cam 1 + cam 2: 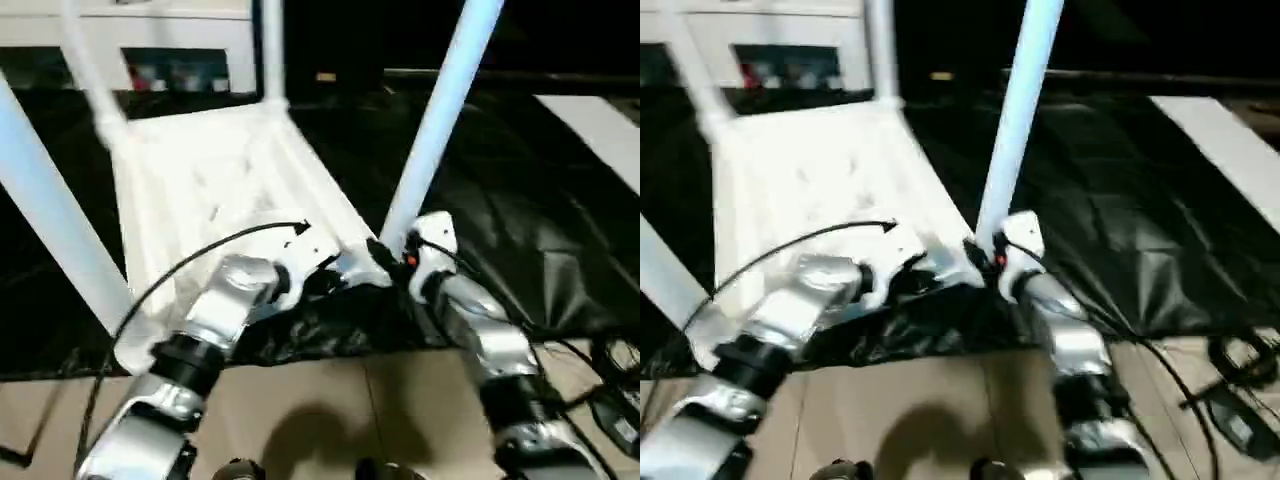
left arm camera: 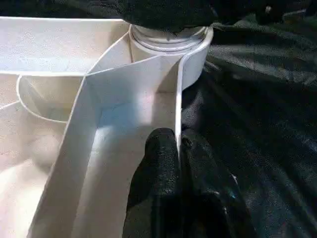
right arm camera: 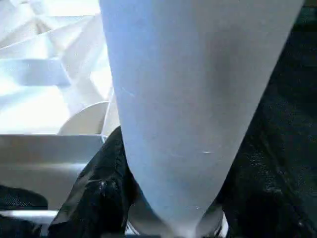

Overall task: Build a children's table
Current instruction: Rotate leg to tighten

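head stereo downward, wrists close-up

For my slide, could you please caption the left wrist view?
Left gripper pinching the side rim of the upturned white plastic tabletop, beside a round corner socket.

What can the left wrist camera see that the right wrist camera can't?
The left wrist view shows the left gripper pinching the side wall of the upside-down table top. The right wrist view shows a white leg up close, with the right gripper's fingers around it. Both show the top's ribbed underside and the black sheet beneath.
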Motion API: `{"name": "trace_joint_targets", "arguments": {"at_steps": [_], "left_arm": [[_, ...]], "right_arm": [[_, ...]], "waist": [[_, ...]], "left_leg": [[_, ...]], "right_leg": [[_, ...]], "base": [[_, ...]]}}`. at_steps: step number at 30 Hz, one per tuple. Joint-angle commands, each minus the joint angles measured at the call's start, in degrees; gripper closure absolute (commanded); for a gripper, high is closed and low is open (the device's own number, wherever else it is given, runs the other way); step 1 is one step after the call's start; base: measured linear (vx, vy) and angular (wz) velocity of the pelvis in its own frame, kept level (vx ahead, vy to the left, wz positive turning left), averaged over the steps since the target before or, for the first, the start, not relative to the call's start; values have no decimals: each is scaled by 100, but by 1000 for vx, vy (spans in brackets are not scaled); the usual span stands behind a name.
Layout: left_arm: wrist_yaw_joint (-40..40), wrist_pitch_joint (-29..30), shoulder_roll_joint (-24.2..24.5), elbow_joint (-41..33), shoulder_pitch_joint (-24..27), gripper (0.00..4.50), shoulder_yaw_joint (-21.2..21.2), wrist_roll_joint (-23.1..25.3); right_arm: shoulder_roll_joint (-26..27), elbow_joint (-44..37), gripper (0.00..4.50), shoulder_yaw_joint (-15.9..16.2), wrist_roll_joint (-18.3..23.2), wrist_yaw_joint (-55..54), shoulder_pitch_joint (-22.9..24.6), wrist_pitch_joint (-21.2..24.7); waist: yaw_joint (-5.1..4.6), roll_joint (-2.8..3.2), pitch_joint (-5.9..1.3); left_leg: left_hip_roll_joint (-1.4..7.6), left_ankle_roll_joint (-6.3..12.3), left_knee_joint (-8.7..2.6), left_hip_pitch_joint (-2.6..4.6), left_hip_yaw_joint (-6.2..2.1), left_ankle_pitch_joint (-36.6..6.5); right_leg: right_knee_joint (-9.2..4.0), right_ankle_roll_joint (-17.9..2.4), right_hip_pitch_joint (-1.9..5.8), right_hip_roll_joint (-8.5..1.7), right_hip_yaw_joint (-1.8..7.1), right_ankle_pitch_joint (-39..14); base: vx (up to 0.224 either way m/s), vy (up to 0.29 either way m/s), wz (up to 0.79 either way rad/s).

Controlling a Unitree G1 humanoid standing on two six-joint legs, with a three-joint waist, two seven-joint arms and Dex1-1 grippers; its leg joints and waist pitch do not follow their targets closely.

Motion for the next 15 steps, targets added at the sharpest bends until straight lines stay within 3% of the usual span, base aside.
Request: {"name": "trace_joint_targets", "arguments": {"at_steps": [1, 2, 3, 4, 5, 6, 7, 8, 9, 12, 13, 14, 15], "left_arm": [[-145, -301, -487, -237, -133, 450, -230, -351], [-186, -325, -455, -252, -129, 450, -236, -340], [-258, -340, -404, -276, -117, 450, -216, -352], [-337, -363, -335, -289, -108, 450, -206, -354], [-452, -388, -251, -314, -91, 450, -200, -362], [-487, -390, -227, -322, -85, 450, -199, -367], [-621, -422, -138, -354, -65, 450, -207, -387], [-667, -442, -109, -365, -59, 450, -214, -395], [-850, -474, -5, -408, -37, 450, -240, -432], [-1053, -547, 103, -411, -30, 450, -270, -454], [-1243, -639, 208, -393, -37, 450, -291, -454], [-1461, -706, 302, -394, -39, 450, -299, -482], [-1712, -705, 413, -414, -42, 450, -302, -521]], "right_arm": [[409, 225, 194, 593, 106, 462, 78, 146], [393, 178, 180, 586, 129, 538, 105, 137], [355, 100, 178, 547, 168, 628, 152, 163], [272, 16, 172, 539, 167, 710, 205, 157], [139, -93, 159, 564, 139, 815, 271, 134], [98, -126, 146, 573, 130, 846, 291, 124], [-57, -256, 137, 614, 122, 998, 365, 117], [-107, -301, 137, 627, 129, 1062, 389, 127], [-295, -471, 137, 684, 178, 1359, 482, 150], [-509, -650, 137, 767, 229, 1730, 588, 131], [-742, -806, 137, 864, 283, 2132, 681, 113], [-967, -970, 137, 952, 333, 2536, 773, 103], [-1226, -1160, 137, 1053, 379, 3004, 876, 59]], "waist": [[131, -270, -276], [180, -265, -303], [314, -199, -392], [342, -115, -338], [262, -73, -364], [246, -14, -415], [239, -13, -424], [239, -13, -424], [261, -45, -408], [274, -24, -438], [261, -1, -458], [284, -16, -462], [291, -11, -468]], "left_leg": [[146, -227, -72, 454, -170, -3134], [52, -49, 366, 422, -204, -1939], [132, 127, 57, -236, -379, -398], [190, 56, -149, -236, -367, -176], [260, 23, -337, -128, -331, -617], [297, 19, -337, -25, -293, -1285], [294, 90, -322, 11, -244, -1432], [294, 90, -322, 11, -244, -1432], [266, 232, -317, -19, -198, -1360], [288, 342, -311, -49, -190, -1054], [295, 397, -297, -48, -187, -908], [289, 441, -286, -44, -188, -881], [299, 539, -273, -34, -165, -824]], "right_leg": [[-1002, -32, -422, -616, 507, -4046], [-1313, -37, -320, -944, 610, -4967], [-956, -105, 336, -895, 685, -3977], [-905, -235, 245, -677, 521, -3220], [-748, -420, 105, -305, 337, -1927], [-701, -631, 46, -254, 364, -1468], [-711, -870, 40, -285, 396, -1068], [-711, -870, 40, -285, 396, -1068], [-742, -900, 75, -299, 406, -984], [-718, -911, 120, -311, 391, -686], [-686, -1006, 131, -281, 379, -247], [-691, -1001, 167, -274, 369, -155], [-668, -1041, 157, -281, 384, 66]], "base": [[50, -117, 20], [116, -96, -16], [116, -96, -16], [71, -9, -30], [0, 0, 0], [0, 0, 0], [0, 0, 0], [0, 0, 0], [0, 0, 0], [0, 0, 0], [0, 0, 0], [0, 0, 0], [0, 0, 0]]}}
